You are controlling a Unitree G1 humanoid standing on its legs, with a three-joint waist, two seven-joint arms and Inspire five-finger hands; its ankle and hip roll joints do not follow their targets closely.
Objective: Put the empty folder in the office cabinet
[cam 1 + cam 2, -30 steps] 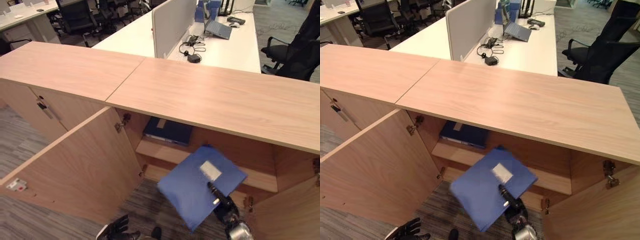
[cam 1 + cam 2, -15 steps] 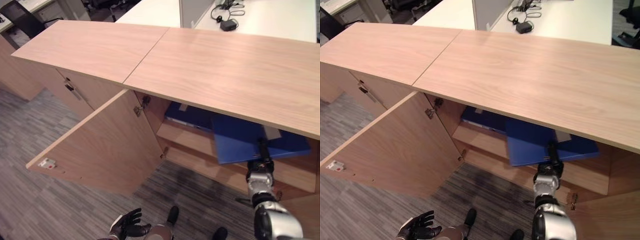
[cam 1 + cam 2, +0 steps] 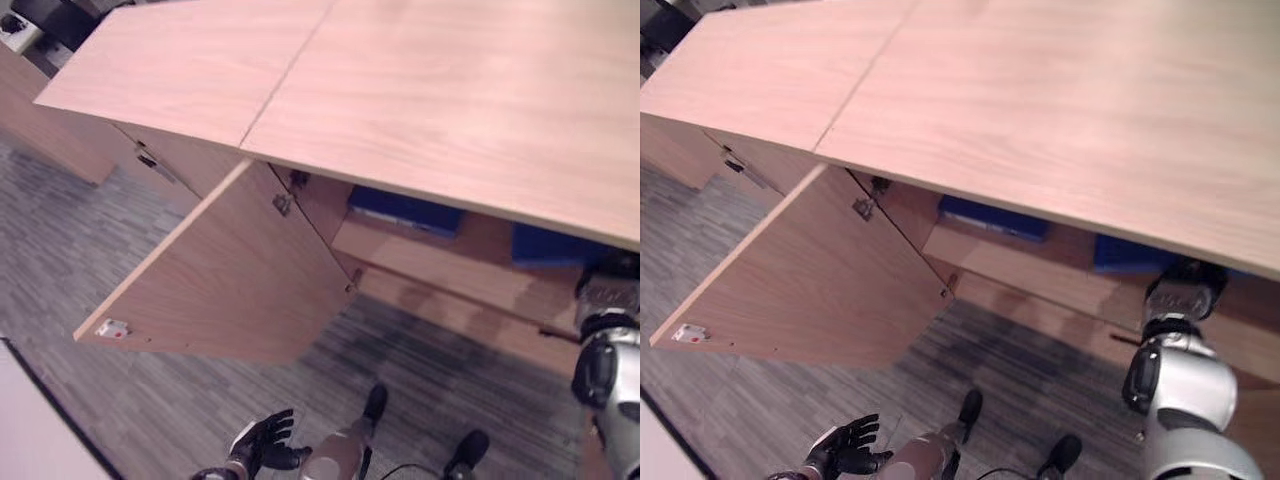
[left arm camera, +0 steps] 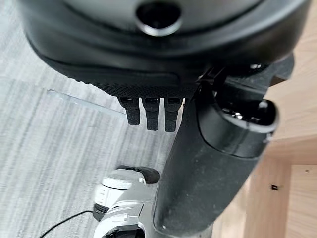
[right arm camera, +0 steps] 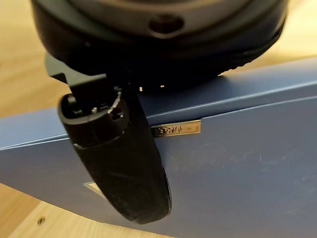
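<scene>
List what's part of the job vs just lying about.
Job:
- blue folder, on the shelf, thumb of the right hand on it
- cabinet, door open

Lying about:
- other blue folder on the shelf
- left hand, idle

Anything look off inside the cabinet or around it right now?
Nothing stands out. The blue folder lies on the cabinet shelf with the right hand, thumb over it. A second folder lies flat further left. The cabinet door hangs open, undamaged.

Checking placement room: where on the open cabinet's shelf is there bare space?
Bare shelf shows between the darker folder and the blue folder under the right hand. The far right is crowded by that arm. The left hand hangs low, open.
</scene>
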